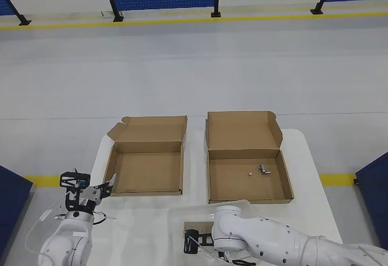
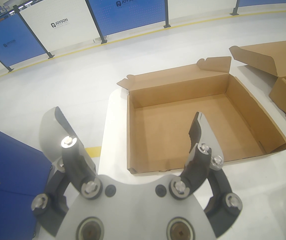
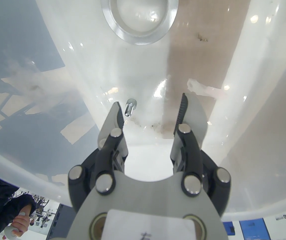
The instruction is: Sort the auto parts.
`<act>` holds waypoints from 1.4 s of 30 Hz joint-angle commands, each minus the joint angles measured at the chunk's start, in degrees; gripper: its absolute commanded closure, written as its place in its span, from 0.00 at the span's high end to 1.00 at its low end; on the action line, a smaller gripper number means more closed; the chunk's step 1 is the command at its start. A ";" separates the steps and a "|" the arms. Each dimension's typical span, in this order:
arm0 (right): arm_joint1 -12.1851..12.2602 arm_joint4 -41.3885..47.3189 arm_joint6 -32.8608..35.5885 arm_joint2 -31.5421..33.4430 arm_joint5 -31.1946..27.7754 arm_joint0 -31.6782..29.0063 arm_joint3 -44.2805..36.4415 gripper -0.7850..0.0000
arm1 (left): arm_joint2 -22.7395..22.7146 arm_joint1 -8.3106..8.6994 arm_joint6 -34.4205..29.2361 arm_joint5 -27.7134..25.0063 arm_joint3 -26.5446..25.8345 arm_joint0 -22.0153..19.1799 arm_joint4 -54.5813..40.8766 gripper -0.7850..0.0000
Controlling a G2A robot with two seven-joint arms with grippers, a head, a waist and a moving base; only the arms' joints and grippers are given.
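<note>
White table point(image 1: 147, 209) stood on a pale grey floor point(image 1: 180, 66), w/ blue partitions point(image 1: 160, 3) along the far edge of the room. Two open cardboard boxes sat side by side on it, lids folded back to the far side. Left box point(image 1: 147, 171) had a bare bottom. Right box point(image 1: 247, 181) held two small metal pcs toward its far right: a tiny fastener point(image 1: 249, 171) and, just right of it, a bent bracket point(image 1: 265, 167), the two apart. Near of the right box, at the table's near edge, was a translucent plastic bin point(image 3: 262, 76). Right gripper point(image 3: 150, 112) was down inside the bin, fingers about half open, nothing between them. A short bolt point(image 3: 129, 108) lay on the bin floor just beside one fingertip; can't tell if it touched. A metal ring point(image 3: 139, 38) lay flat farther along the bin floor, well apart from the bolt. Left gripper point(image 2: 128, 116) hung over the table's near left corner, just near of the left box, fingers spread wide and holding nothing.
</note>
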 commanded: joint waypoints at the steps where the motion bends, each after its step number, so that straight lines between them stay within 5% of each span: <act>1: -0.03 -0.01 0.17 0.19 -0.11 -0.18 -0.08 0.22 | 0.00 0.00 0.00 0.00 0.00 0.00 0.00 1.00; 15: -0.06 0.78 1.98 1.29 -1.52 -1.75 -0.55 0.00 | 0.00 0.00 0.00 0.00 0.00 0.00 0.00 1.00; 26: 0.17 0.56 1.77 3.15 -0.89 -2.44 -1.01 0.00 | 0.00 0.00 0.00 0.00 0.00 0.00 0.00 1.00; 42: 3.54 2.57 1.27 10.17 -0.14 -5.12 -6.63 0.00 | 0.00 0.00 0.00 0.00 0.00 0.00 0.00 1.00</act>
